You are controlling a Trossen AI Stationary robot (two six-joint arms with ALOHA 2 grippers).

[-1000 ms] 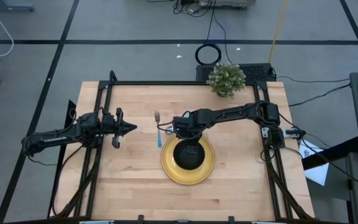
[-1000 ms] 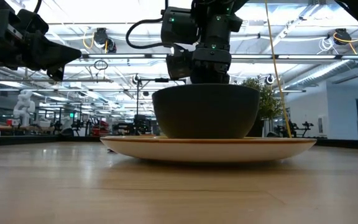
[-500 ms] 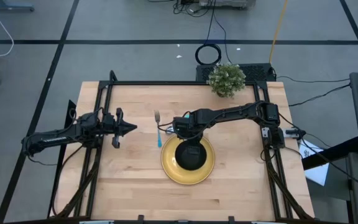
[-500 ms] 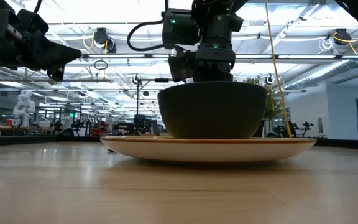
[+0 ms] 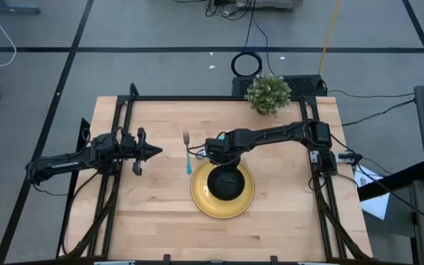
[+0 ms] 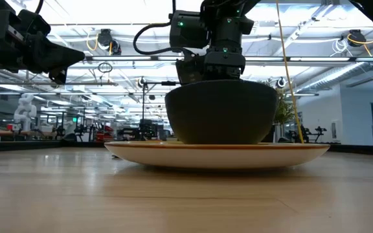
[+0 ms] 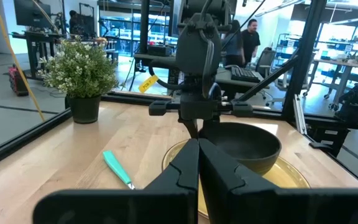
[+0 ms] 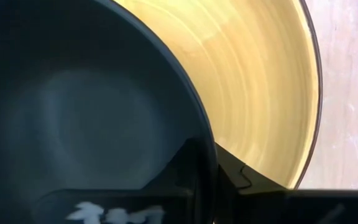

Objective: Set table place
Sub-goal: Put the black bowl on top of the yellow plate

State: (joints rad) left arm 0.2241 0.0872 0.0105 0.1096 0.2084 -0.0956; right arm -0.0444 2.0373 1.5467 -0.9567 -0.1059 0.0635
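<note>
Here the right gripper (image 8: 211,186) has its jaws clamped on the black bowl's (image 5: 227,183) rim, bowl resting on the yellow plate (image 5: 201,199).

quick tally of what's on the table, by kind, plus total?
Plates: 1, yellow plate
Bowls: 1, black bowl, sitting on the plate
Forks: 1, fork with a teal handle, beside the plate
Plants: 1, potted plant at the far edge
Spoons: 1, spoon with a teal handle
Total: 5
</note>
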